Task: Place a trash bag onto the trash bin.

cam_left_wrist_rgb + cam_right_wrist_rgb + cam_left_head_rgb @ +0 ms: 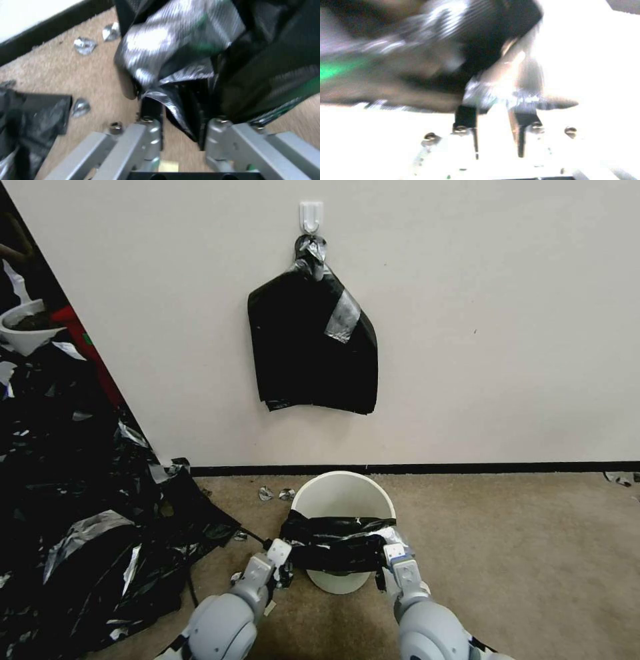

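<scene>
The bin [343,499] stands on the carpet [520,553] near the wall [500,313], its open mouth tilted toward the camera, and the bag [337,543] is stretched as a black band across its near rim, hiding most of the near wall; only a pale crescent of the bin shows below the band. The left gripper [279,552] is at the bag's left end, just left of the bin, and the right gripper [392,548] is at its right end. In the left wrist view the left gripper [181,125] has its fingers [151,110] parted by a narrow gap with a fold of the bag [200,50] loose between them. In the right wrist view the right gripper [493,117] has its dark fingers [465,116] close together on a smeared edge of the bag [480,37]; glare washes out the rest, so the exact hold is hard to read. A stack of bags [313,347] hangs from a hook [311,215] on the wall beyond the bin. Black sheeting [80,500] sprawls on the left, cut off by the edge.
</scene>
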Tool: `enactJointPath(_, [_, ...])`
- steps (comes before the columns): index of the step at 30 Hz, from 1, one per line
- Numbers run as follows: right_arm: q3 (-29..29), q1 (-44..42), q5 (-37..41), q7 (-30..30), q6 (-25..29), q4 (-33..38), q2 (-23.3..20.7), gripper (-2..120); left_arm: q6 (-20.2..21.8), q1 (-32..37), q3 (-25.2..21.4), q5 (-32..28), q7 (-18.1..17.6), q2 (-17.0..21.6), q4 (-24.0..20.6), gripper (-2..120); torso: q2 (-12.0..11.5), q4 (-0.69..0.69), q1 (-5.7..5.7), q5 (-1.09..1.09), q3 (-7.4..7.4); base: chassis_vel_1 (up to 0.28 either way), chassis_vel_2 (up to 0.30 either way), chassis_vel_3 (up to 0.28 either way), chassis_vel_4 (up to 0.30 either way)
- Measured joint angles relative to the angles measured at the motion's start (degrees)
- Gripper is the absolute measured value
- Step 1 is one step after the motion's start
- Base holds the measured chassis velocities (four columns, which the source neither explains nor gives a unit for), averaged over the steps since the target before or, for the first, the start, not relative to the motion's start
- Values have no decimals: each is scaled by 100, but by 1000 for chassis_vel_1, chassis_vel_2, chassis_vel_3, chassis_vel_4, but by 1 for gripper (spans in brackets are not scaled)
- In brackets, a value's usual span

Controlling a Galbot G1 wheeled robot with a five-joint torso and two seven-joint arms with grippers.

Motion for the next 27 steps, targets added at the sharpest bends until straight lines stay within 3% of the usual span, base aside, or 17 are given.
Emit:
enactJointPath(1, [0,0,0,0,0,0,0,22,0,0,0,0,0,0,0,22,0,0,0,0,0,0,0,0,0])
enactJointPath(4, [174,-636,71,0,26,598,-225,37,248,147,-93,-54,35,182,-356,37,0,-2,-1,0,0,0,0,0,0])
enactJointPath(14, [746,-1625,-154,-125,293,1650,-409,72,276,517,-507,-239,177,428,-844,71,0,-2,-1,0,0,0,0,0,0])
enactJointPath(17, [931,-1628,-262,-262,416,2012,-366,85,274,666,-829,-400,694,430,-868,86,0,-1,0,-1,0,0,0,0,0])
enactJointPath(19, [970,-1576,-297,-327,445,2060,-357,88,273,699,-896,-405,830,429,-882,89,0,-2,-1,-1,0,0,0,0,0])
enactJointPath(21, [1066,-1291,-341,-461,510,2073,-305,98,232,833,-1143,-332,1379,441,-976,97,0,-1,0,-2,0,0,0,0,0])
enactJointPath(23, [1096,-1143,-331,-509,523,2010,-273,99,167,872,-1236,-264,1562,451,-999,99,0,-2,-1,-2,0,0,0,0,0])
enactJointPath(25, [1167,-603,-262,-690,540,1651,-149,100,-168,949,-1477,-102,1951,464,-1026,100,0,-1,-1,1,0,0,0,0,0])
enactJointPath(27, [1182,-494,-235,-733,543,1567,-122,100,-269,957,-1516,-87,1994,462,-1026,100,0,0,-1,1,0,0,0,0,0])
